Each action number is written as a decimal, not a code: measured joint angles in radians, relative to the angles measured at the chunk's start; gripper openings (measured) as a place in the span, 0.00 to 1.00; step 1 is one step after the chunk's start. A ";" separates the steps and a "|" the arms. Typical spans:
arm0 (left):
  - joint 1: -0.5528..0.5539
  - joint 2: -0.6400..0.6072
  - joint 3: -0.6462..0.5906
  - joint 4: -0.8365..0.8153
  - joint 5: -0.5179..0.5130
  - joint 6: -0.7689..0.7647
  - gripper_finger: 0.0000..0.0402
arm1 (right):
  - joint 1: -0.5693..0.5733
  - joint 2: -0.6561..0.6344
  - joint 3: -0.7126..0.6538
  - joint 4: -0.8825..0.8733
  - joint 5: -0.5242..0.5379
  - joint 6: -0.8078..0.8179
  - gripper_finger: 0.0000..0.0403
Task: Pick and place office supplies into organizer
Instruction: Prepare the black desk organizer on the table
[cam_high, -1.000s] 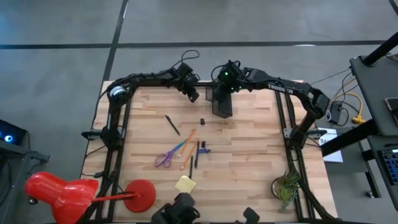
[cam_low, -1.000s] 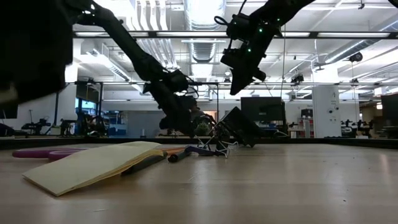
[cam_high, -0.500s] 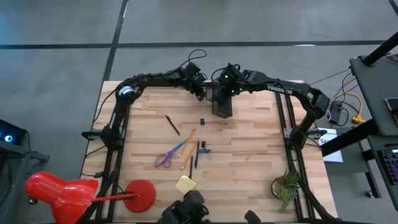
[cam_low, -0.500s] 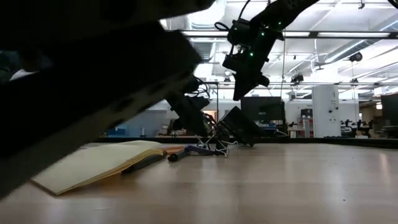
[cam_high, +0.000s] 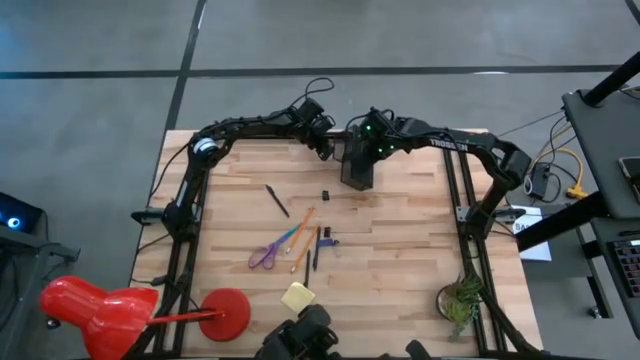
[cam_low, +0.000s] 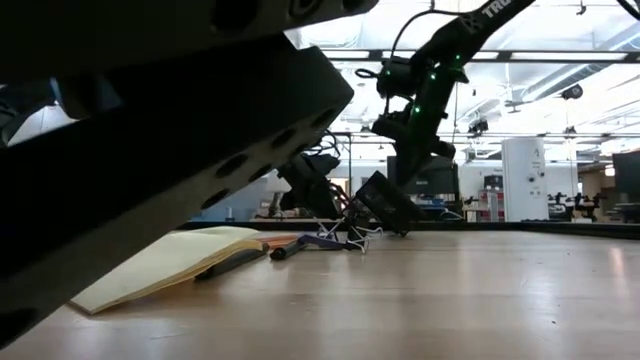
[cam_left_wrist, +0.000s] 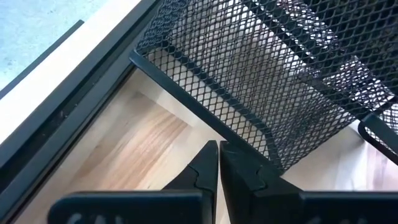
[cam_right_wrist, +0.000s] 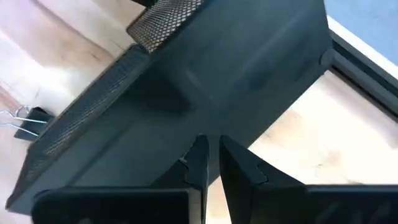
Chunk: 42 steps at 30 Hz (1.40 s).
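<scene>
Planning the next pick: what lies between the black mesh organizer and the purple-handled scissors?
High view: a small black binder clip lies between the organizer and the scissors.

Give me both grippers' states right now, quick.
Left gripper: closed, empty, fingertips beside the black mesh desk organizer.
Right gripper: fingers nearly together, right at the organizer's solid dark side; whether it grips it cannot be told.
</scene>
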 joint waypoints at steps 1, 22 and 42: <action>0.000 0.000 0.000 0.001 0.003 0.000 0.00 | -0.004 0.000 -0.007 0.012 -0.016 0.000 0.07; -0.024 -0.005 0.115 -0.014 0.188 -0.002 0.00 | 0.002 0.041 -0.097 0.132 -0.173 0.116 0.07; -0.128 -0.029 0.137 -0.030 0.261 -0.026 0.00 | 0.036 0.027 -0.168 0.165 -0.235 0.160 0.07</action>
